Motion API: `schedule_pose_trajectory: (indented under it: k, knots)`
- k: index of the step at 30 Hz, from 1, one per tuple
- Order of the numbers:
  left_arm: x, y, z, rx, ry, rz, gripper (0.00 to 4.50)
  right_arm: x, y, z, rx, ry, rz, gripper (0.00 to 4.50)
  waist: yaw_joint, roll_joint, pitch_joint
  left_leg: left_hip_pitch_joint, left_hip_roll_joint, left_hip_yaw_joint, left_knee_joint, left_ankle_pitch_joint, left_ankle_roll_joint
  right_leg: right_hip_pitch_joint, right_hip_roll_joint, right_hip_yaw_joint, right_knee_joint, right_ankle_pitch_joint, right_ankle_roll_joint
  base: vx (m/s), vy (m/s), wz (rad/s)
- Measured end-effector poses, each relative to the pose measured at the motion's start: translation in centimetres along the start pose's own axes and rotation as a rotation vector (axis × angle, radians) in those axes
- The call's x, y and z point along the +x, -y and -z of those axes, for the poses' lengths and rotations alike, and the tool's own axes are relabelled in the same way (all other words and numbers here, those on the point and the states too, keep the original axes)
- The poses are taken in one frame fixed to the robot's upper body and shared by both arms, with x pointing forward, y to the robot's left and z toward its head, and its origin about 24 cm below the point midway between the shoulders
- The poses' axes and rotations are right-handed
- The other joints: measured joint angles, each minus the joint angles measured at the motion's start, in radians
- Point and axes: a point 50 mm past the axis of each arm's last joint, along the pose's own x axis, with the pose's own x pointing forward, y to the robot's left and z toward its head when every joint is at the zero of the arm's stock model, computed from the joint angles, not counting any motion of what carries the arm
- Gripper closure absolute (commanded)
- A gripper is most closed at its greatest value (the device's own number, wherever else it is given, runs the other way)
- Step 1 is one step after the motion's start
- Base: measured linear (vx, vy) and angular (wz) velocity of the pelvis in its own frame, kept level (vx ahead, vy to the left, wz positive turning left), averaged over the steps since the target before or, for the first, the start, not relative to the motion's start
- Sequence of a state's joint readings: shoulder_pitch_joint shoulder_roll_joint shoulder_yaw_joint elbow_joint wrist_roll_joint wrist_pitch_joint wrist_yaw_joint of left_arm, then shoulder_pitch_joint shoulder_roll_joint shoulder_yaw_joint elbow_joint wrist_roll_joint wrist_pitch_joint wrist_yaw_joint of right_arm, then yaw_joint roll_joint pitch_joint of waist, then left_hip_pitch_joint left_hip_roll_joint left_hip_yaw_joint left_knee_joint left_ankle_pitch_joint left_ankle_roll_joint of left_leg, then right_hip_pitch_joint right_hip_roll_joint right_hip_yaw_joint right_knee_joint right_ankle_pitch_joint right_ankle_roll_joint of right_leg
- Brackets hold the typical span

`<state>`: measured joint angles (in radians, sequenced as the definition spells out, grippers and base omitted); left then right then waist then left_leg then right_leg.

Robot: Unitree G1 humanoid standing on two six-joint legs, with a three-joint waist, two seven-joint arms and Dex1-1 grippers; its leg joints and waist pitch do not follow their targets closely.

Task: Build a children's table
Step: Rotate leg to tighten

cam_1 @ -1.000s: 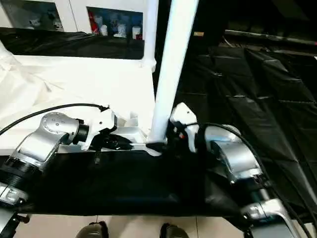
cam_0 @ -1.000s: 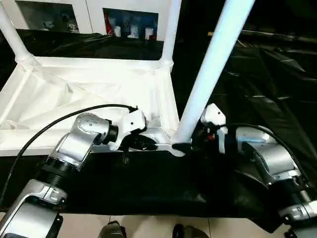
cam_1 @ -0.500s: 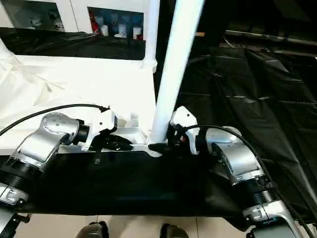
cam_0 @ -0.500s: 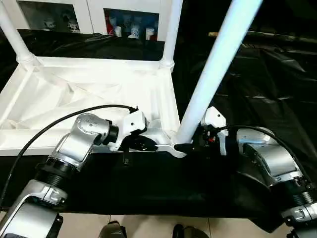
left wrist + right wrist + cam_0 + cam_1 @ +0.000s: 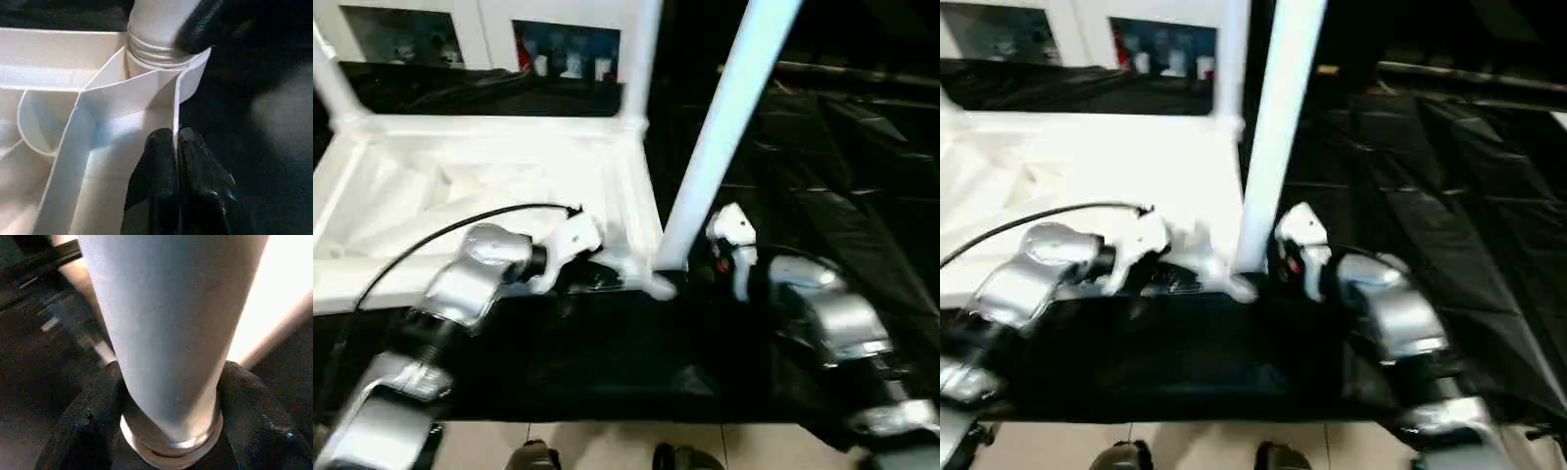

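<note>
Three white tubular legs stand up out of the white plastic rectangular tabletop [image 5: 499,181], which lies ribbed underside up on a black sheet [image 5: 822,166] ahead of me: one at the far left corner [image 5: 331,83], one at the far right corner [image 5: 638,59], and the nearest leg [image 5: 720,137] rising tilted from the near right corner socket [image 5: 156,54]. My left gripper [image 5: 176,161] has its two black fingers pressed together on the thin side wall of the tabletop just beside that socket, pinching the rim. My right gripper [image 5: 168,396] is clamped on the base of the nearest leg, a black finger [image 5: 93,416] on either side of the tube just above its ringed end, and a fingertip of it also shows against the socket in the left wrist view. My left arm's black cable [image 5: 460,225] loops across the tabletop's near edge and covers part of it. Behind the tabletop stands a white glass-door cabinet [image 5: 563,44] with small items on its shelves, too blurred for me to identify. Below, at the sheet's near edge, I can see pale floor tiles [image 5: 607,446] and the dark tips of two feet [image 5: 533,455].
</note>
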<state>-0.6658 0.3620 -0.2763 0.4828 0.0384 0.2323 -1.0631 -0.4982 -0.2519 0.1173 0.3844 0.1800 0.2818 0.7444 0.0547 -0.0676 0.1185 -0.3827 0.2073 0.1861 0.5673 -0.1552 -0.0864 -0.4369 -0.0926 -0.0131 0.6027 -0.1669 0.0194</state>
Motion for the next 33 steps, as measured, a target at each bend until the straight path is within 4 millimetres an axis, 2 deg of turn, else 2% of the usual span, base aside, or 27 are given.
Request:
schedule_pose_trajectory:
  k: [2, 8, 11, 12, 15, 18, 20, 22, 27, 33]
  knots:
    - [1.1, -0.2, -0.5, -0.018, 0.002, -0.070, 4.50, 0.9, 0.4, -0.3, 0.033, 0.014, 0.123, 1.99, -0.004, 0.000, 0.000, 0.000, 0.000, -0.002, 0.000, 0.000, 0.000, 0.000, 0.000, 0.000, -0.002, 0.000, 0.000, 0.000, 0.000, 0.00]
    - [4.3, -0.1, -2.0, -0.091, 0.014, -0.217, 4.50, 3.3, 0.9, -1.1, 0.119, 0.032, 0.406, 2.00, -0.001, 0.002, -0.002, -0.001, -0.001, -0.003, -0.001, 0.000, 0.000, 0.001, 0.000, 0.000, -0.003, 0.000, 0.001, 0.000, 0.000, 0.00]
    - [4.7, 0.0, -2.2, -0.101, 0.022, -0.224, 4.50, 3.4, 1.0, -1.1, 0.106, 0.040, 0.435, 2.00, 0.004, 0.002, -0.004, -0.001, -0.001, -0.002, -0.002, 0.000, 0.000, 0.002, 0.000, 0.000, -0.002, 0.000, 0.001, 0.000, 0.000, 0.00]
    - [4.7, -0.1, -2.3, -0.102, 0.023, -0.224, 4.50, 3.4, 1.0, -1.1, 0.103, 0.047, 0.436, 1.45, 0.005, 0.003, -0.005, -0.001, -0.001, -0.002, -0.002, 0.000, 0.000, 0.002, 0.000, 0.000, -0.002, 0.000, 0.002, 0.000, 0.000, 0.00]
    - [4.7, -0.1, -2.4, -0.100, 0.024, -0.218, 4.50, 3.4, 1.0, -1.1, 0.096, 0.052, 0.429, 1.29, 0.005, 0.003, -0.004, -0.002, 0.000, -0.002, -0.003, 0.000, 0.000, 0.002, 0.001, -0.001, -0.002, 0.000, 0.002, 0.000, 0.000, 0.00]
    - [4.5, -0.2, -2.3, -0.093, 0.024, -0.207, 4.50, 3.0, 1.2, -1.1, 0.084, 0.049, 0.393, 0.91, 0.005, 0.002, -0.004, -0.002, 0.000, -0.002, -0.004, 0.000, 0.000, 0.001, 0.001, -0.001, -0.003, 0.000, 0.003, 0.000, 0.000, 0.00]
    - [4.3, -0.3, -2.3, -0.082, 0.024, -0.194, 4.50, 2.7, 1.2, -1.0, 0.065, 0.044, 0.347, 0.84, 0.005, 0.002, -0.004, -0.003, 0.000, -0.002, -0.005, 0.000, 0.000, 0.001, 0.001, -0.002, -0.004, -0.001, 0.003, 0.000, 0.000, 0.00]
    - [3.7, -0.4, -2.0, -0.065, 0.022, -0.168, 4.50, 1.8, 1.5, -0.9, 0.037, 0.038, 0.300, 0.84, 0.006, 0.002, -0.003, -0.003, 0.000, -0.002, -0.008, 0.000, 0.000, 0.001, 0.001, -0.002, -0.006, -0.001, 0.003, 0.000, 0.000, 0.00]
    - [1.1, 0.0, -0.9, 0.011, 0.035, 0.024, 4.50, -1.3, 1.4, -0.2, -0.048, -0.022, 0.032, 0.84, 0.009, 0.005, -0.002, -0.004, 0.000, -0.002, -0.012, 0.000, 0.000, -0.001, 0.002, -0.003, -0.007, -0.001, 0.003, 0.000, 0.000, 0.00]
    - [0.0, 0.6, -0.6, 0.043, 0.040, 0.153, 4.50, -3.6, 0.7, -0.7, -0.145, -0.114, -0.201, 0.84, 0.012, 0.005, -0.001, -0.006, 0.000, 0.005, -0.011, -0.002, 0.011, -0.002, 0.000, -0.001, -0.010, -0.004, 0.001, 0.000, 0.000, 0.00]
